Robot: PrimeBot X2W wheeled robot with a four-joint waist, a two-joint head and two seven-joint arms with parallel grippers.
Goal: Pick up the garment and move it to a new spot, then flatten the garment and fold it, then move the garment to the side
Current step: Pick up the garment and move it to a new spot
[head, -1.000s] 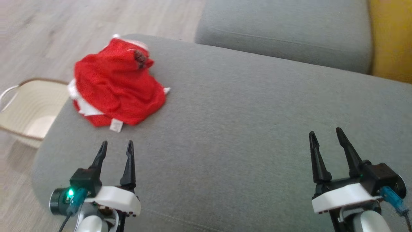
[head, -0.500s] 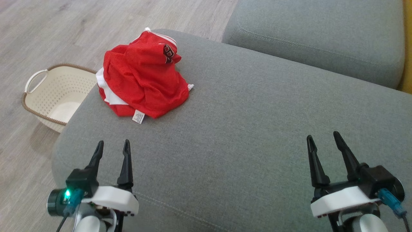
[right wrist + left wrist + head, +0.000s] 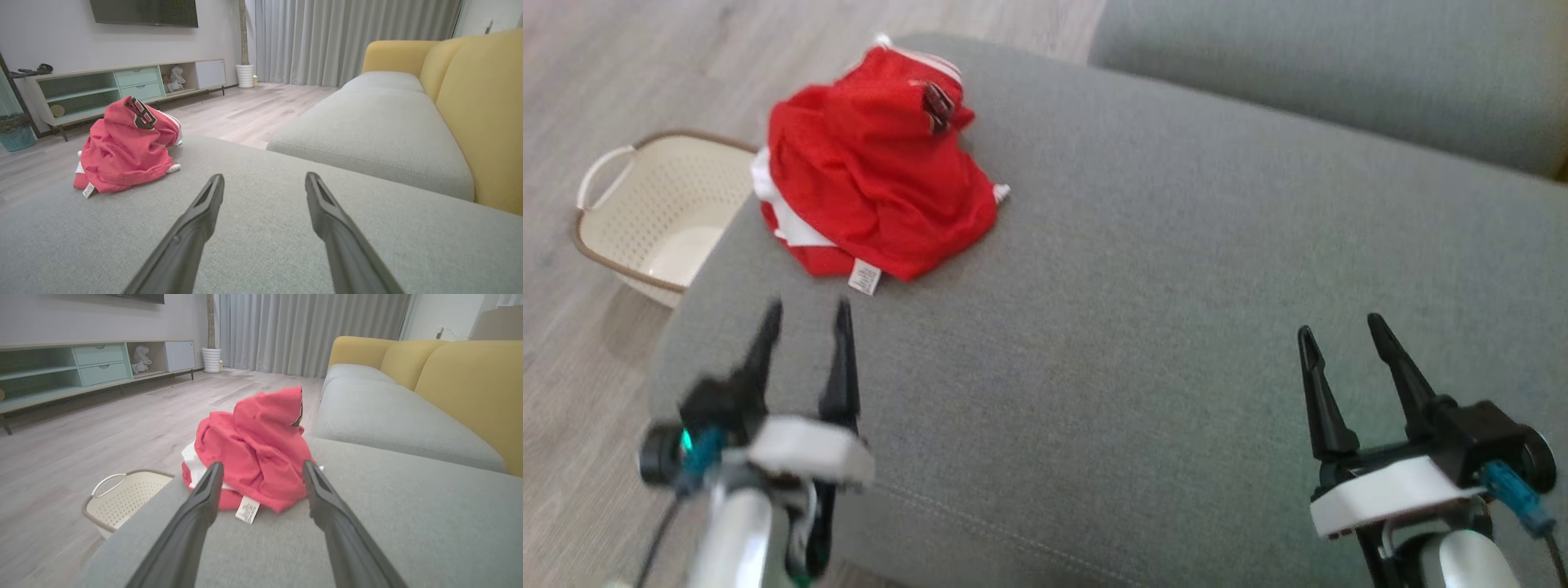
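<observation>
1. The grey sofa seat (image 3: 1160, 269) lies bare across its middle and right, room enough, I'd say, for spreading and folding.
2. The red garment (image 3: 874, 180) sits crumpled in a heap at the seat's far left corner, close by the edge; a careless tug could drag it over.
3. A cream basket (image 3: 645, 212) stands on the floor just beside that edge.
4. The left gripper (image 3: 807, 306) hangs near the heap, fingers apart and aimed at it, holding nothing; it looks set for the pick-up.
5. The right gripper (image 3: 1341, 325) hovers well apart over bare cushion, fingers spread, empty.
6. A white label (image 3: 864, 278) pokes from the heap's near hem.
</observation>
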